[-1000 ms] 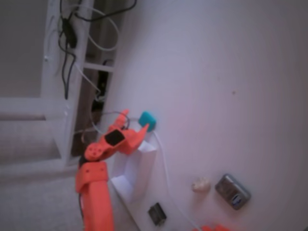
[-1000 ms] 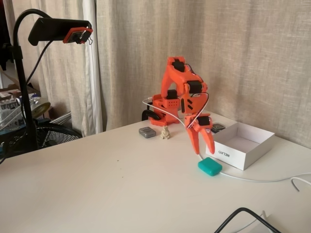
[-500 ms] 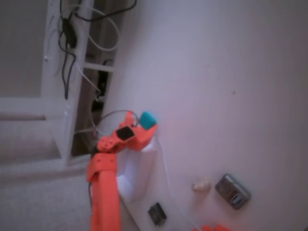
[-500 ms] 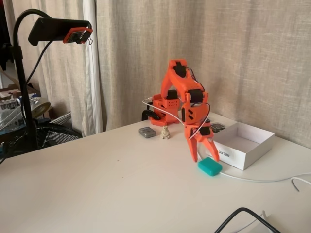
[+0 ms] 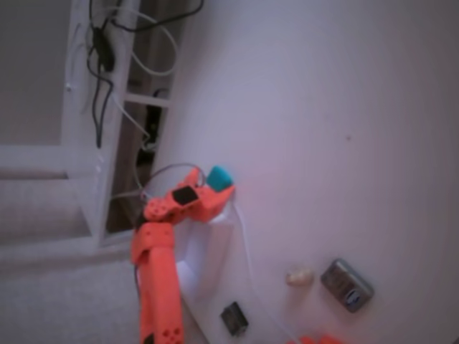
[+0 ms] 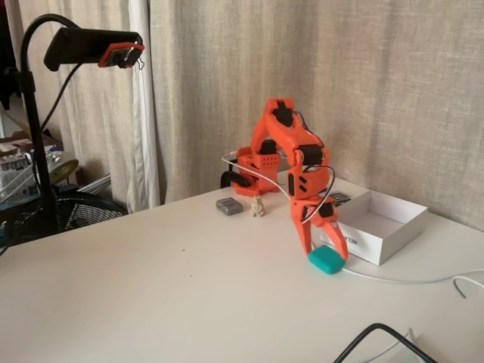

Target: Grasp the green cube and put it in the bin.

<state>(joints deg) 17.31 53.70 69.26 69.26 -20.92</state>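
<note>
The green cube (image 6: 327, 260) lies on the table between the spread fingers of the gripper (image 6: 321, 243), at 6 o'clock of the wrist. The bin (image 6: 376, 224) stands at 2 o'clock of it. Since the earlier frame the gripper has come lower.

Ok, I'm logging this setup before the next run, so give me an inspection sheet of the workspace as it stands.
Surface: white table, mostly bare.
Job's things: green cube on the table beside the bin; bin looks empty.
Clutter: grey gadget, beige lump, small dark item.
Grippers: tool open, straddling the cube.
Cables: white cable passing the cube; black cable at the near edge.
Surroundings: curtain, camera stand.
</note>
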